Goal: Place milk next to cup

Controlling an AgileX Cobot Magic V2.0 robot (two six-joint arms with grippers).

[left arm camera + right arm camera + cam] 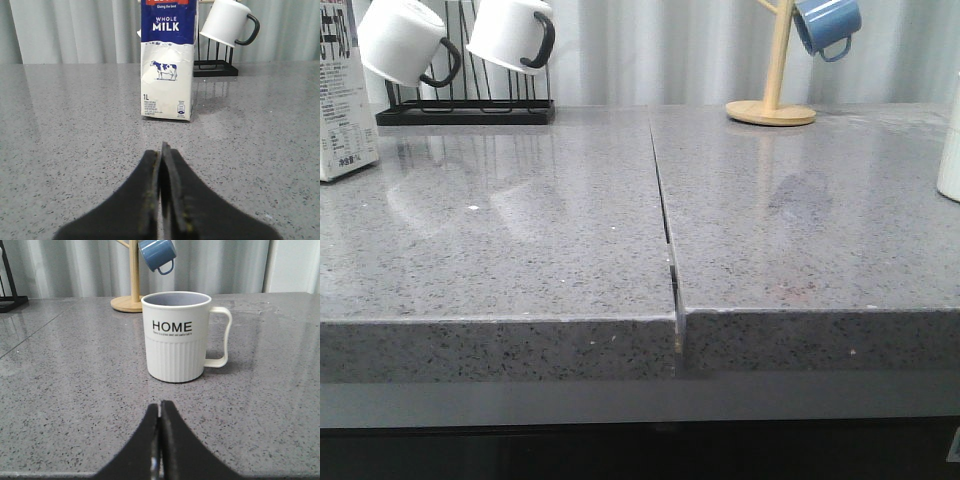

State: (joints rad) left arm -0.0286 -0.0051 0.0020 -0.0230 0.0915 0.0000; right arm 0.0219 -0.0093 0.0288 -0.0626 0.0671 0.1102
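The milk carton [166,65] stands upright on the grey counter, white with a dark blue "WHOLE MILK" top and a cow picture. In the front view it is cut by the far left edge [342,110]. The cream "HOME" cup [176,335] stands upright, its handle to one side. In the front view only a white sliver of it shows at the far right edge [951,150]. My left gripper [161,152] is shut and empty, some way short of the milk. My right gripper [160,407] is shut and empty, a short way from the cup. Neither gripper shows in the front view.
A black rack [465,105] with two white black-handled mugs [405,40] stands at the back left, just behind the milk. A wooden mug tree [772,100] with a blue mug [825,25] stands at the back right. A seam [665,220] splits the counter down the middle.
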